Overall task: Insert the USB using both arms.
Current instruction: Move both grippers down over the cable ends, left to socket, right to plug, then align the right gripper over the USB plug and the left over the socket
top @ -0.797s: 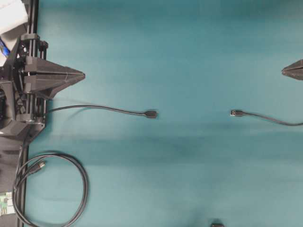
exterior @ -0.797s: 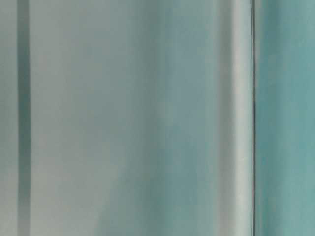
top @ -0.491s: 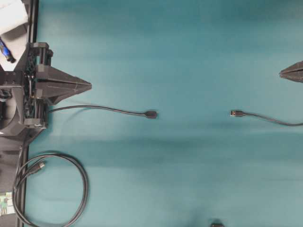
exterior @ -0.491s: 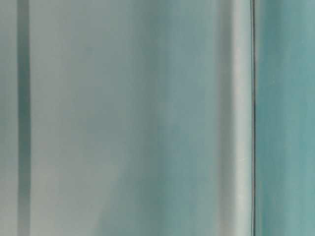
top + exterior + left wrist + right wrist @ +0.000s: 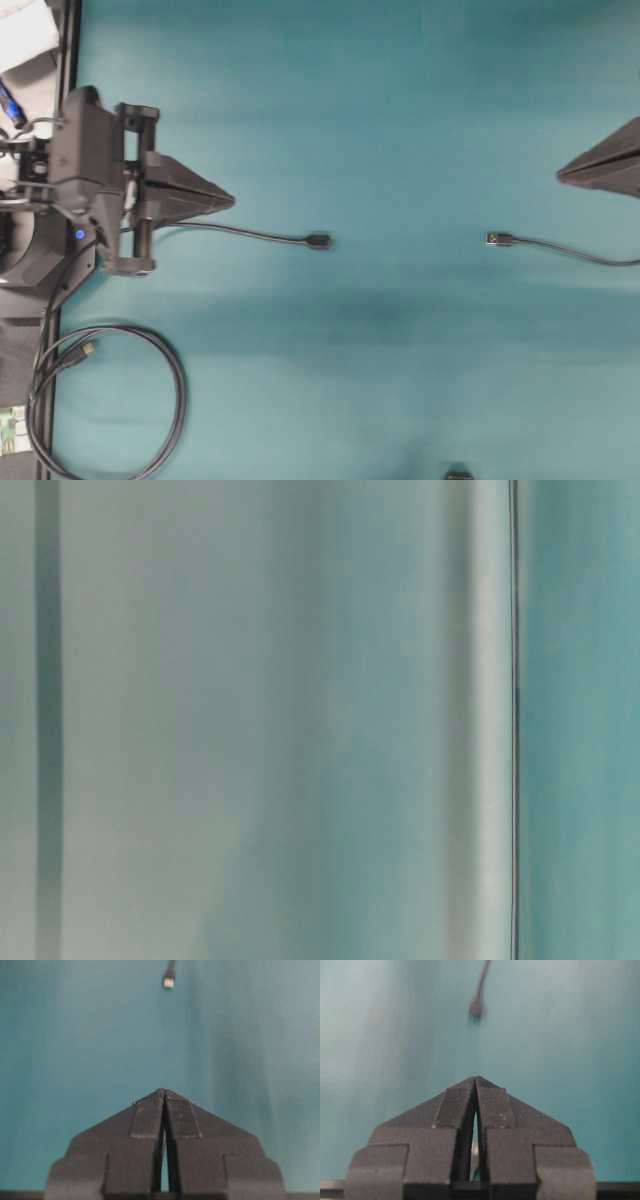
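The USB (image 5: 497,239), a small plug with a silver tip, lies on the teal table at the right, its thin cable running off to the right edge. In the left wrist view the USB (image 5: 169,981) is far ahead, tip toward me. The all-black socket end (image 5: 318,241) of the other thin cable lies left of centre, and shows ahead in the right wrist view as the socket end (image 5: 476,1007). My left gripper (image 5: 232,200) is shut and empty, up and left of the socket. My right gripper (image 5: 560,175) is shut and empty, up and right of the USB.
A thicker black cable (image 5: 110,400) lies coiled at the lower left beside a green board (image 5: 10,432). A small dark object (image 5: 458,474) pokes in at the bottom edge. The left arm's base and frame (image 5: 60,180) fill the left edge. The table-level view shows only blurred bands.
The left gripper has moved right, out over the table toward the socket end. The right gripper has come further in from the right edge. Both cables lie where they were.
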